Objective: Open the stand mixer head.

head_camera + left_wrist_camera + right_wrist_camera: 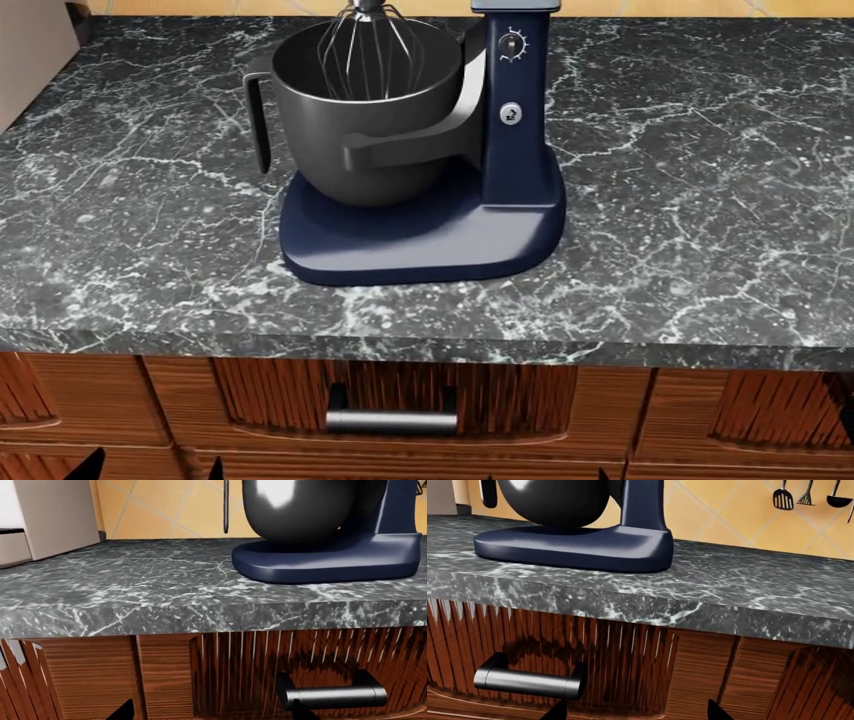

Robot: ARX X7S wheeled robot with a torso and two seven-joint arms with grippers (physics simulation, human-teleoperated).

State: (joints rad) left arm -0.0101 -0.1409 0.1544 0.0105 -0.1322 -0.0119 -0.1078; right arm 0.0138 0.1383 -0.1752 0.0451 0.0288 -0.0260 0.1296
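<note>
The stand mixer stands on the marble counter (694, 200). In the head view I see its navy column (514, 110), navy base (427, 240), dark grey handled bowl (367, 110) and the wire whisk (367, 45) inside the bowl. The pale grey-blue mixer head is cut off above the frame's top edge and is out of view in all views. My left gripper (210, 715) is open and empty, low in front of the cabinet, below the counter edge. My right gripper (637, 714) is also open and empty, at the same low height facing the drawer front.
A wooden drawer front with a metal bar handle (391, 420) sits under the counter; the handle also shows in the left wrist view (333, 696) and the right wrist view (527, 681). Utensils (807, 497) hang on the tiled wall. A pale cabinet (47, 517) stands at the counter's left end.
</note>
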